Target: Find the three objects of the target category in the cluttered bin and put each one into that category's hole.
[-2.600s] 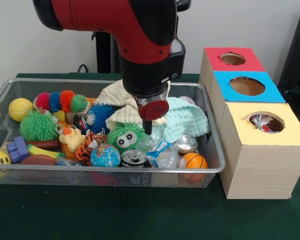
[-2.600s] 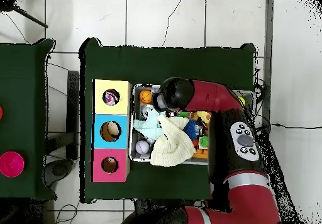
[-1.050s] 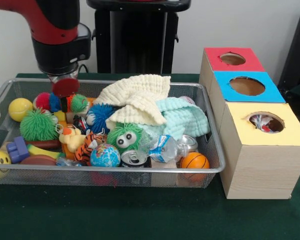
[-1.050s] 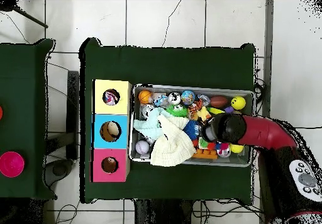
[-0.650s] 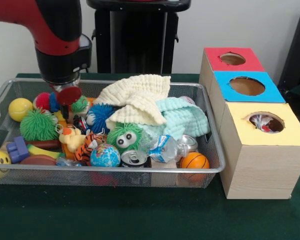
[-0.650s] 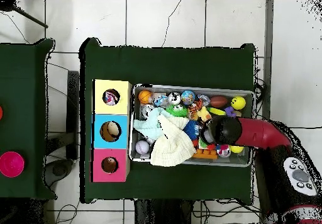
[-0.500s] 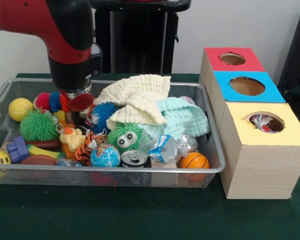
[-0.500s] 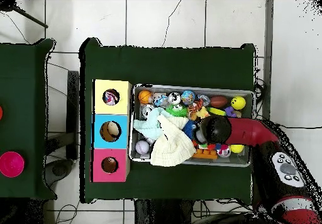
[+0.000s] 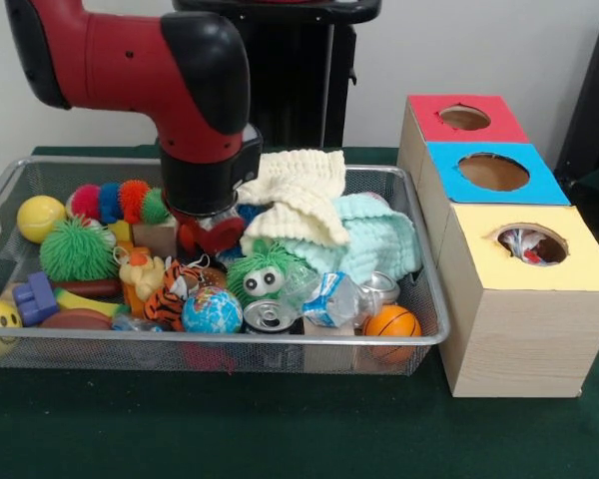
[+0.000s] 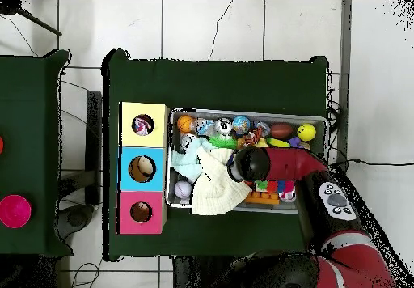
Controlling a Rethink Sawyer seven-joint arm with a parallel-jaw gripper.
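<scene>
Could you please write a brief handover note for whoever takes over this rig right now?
Gripper: low in the wire bin, beside the cream cloth; open or shut cannot be told, nothing visibly held.
Things: toys, balls, cans and cloths fill the bin.
Done: the yellow box shows something in its hole; the blue box too. The red box looks empty.
Left: find the remaining target items and drop them in.

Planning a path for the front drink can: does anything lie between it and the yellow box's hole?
Yes. Beside the can, toward the yellow box, lie a crumpled plastic bottle, a second can and an orange ball, then the bin's mesh wall. The hole itself faces up, open.
</scene>
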